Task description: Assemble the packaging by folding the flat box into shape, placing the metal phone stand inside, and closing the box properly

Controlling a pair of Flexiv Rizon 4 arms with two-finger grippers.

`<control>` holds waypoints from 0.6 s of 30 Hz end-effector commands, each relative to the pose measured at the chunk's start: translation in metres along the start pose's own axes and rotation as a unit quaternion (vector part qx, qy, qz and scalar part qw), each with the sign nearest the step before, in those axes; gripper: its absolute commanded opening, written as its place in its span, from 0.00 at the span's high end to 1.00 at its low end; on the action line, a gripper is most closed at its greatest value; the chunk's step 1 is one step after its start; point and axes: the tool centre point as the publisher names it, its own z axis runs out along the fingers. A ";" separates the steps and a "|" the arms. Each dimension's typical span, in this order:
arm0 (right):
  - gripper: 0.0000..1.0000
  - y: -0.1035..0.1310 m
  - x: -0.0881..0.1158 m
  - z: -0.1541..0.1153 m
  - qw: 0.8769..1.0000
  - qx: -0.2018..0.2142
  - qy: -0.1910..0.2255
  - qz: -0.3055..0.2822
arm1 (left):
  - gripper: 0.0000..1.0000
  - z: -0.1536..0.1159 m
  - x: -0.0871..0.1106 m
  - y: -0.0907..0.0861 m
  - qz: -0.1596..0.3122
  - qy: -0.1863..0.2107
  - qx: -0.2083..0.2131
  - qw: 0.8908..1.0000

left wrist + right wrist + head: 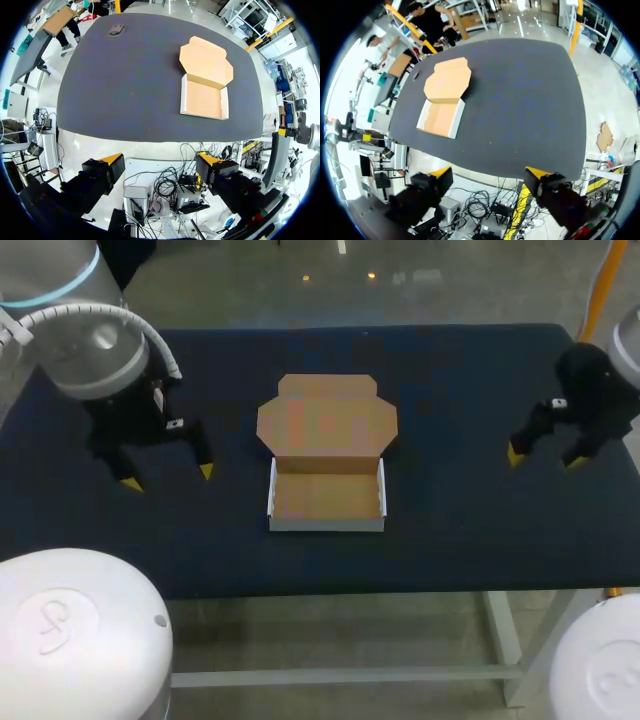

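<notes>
Nearest the front edge of the dark worktop sits the folded tray of the box. Its white outer walls are upright and its mouth faces up, showing only a bare brown cardboard floor. The tray's longer side runs left to right, parallel to that front edge.

Left hand: held above the worktop well to the left of the tray, about level with its back wall, fingers spread and gripping nothing. Right hand: well apart on the opposite side, likewise released and spread.

Lid: hinged at the tray's back wall, it lies open and flat on the worktop and points away from the robot with its flaps spread. The opened box as a whole therefore stretches near to far.

Farthest, by the far left corner, the phone stand shows as a small grey piece lying flat, well apart from the box. In the head view it is hidden behind the left arm.
</notes>
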 end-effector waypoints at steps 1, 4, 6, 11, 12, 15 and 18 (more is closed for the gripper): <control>0.00 0.002 0.000 -0.001 1.000 0.003 0.000 0.000 | 0.00 0.002 0.000 0.000 -0.001 -0.002 0.000 1.000; 0.00 0.002 0.000 -0.001 1.000 0.003 0.000 0.000 | 0.00 0.006 0.000 -0.001 0.003 -0.001 0.004 1.000; 0.00 0.002 0.000 -0.001 1.000 0.003 0.000 0.000 | 0.00 0.010 0.000 -0.002 0.004 -0.003 0.005 1.000; 0.00 0.002 0.000 -0.001 1.000 0.003 0.000 0.000 | 0.00 0.023 -0.005 -0.006 0.005 -0.005 0.006 1.000; 0.00 0.002 0.000 -0.001 1.000 0.003 0.000 0.000 | 0.00 0.025 -0.006 -0.007 0.005 -0.006 0.007 1.000; 0.00 0.002 0.000 -0.001 1.000 0.003 0.000 0.000 | 0.00 0.034 -0.011 -0.010 0.007 -0.007 0.007 1.000; 0.00 0.002 0.000 -0.001 1.000 0.003 0.000 0.000 | 0.00 0.041 -0.017 -0.015 0.009 -0.009 0.006 1.000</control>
